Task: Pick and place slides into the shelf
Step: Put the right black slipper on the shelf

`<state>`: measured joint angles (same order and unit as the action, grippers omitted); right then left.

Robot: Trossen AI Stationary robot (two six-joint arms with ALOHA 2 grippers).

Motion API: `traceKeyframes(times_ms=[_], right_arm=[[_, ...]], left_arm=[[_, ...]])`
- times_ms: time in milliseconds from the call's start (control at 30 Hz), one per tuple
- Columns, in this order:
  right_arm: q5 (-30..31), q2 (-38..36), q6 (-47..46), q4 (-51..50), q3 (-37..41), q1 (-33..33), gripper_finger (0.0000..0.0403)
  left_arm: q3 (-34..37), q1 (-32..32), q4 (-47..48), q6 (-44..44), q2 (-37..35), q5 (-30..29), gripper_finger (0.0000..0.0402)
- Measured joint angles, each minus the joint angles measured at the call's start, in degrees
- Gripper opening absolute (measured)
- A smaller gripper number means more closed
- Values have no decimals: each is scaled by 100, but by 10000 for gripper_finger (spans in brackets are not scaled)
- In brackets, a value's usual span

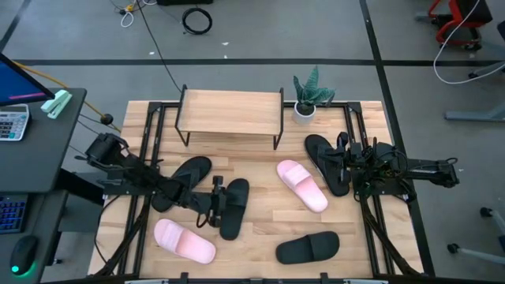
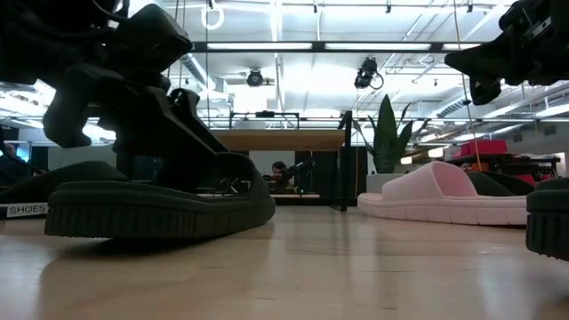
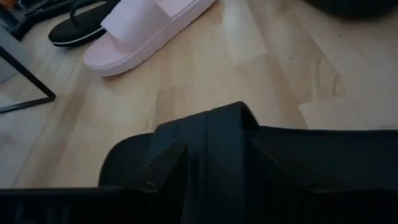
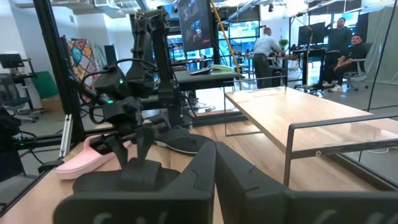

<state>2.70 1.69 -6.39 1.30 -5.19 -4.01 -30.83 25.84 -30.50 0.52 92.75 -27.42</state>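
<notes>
From my remote station, I see the left end effector (image 1: 215,203) down at a black wide-strap slide (image 1: 234,207) left of centre on the tabletop (image 1: 260,229), its fingers partly open around the slide's strap; in the low view the slide's sole lies flat on the wood. The right end effector (image 1: 353,160) waits at the right edge, fingers pressed together and holding nothing, above a thin black flip-flop (image 1: 327,162). The shelf (image 1: 231,111) stands at the far edge with its plank top bare, a small potted plant (image 1: 306,96) just beside its right end. One pink slide (image 1: 301,185) lies near the centre, the other pink slide (image 1: 183,241) at the near left. A second black slide (image 1: 308,248) lies near the front, right of centre, and another dark sandal (image 1: 185,175) lies under the left arm.
</notes>
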Motion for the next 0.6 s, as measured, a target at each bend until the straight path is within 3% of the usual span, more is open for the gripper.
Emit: traceKeyframes(times_ms=[600], right_arm=[[0,1,2,0,0,1,14]], left_arm=[[-4,-508,398,233,-13,30,152]])
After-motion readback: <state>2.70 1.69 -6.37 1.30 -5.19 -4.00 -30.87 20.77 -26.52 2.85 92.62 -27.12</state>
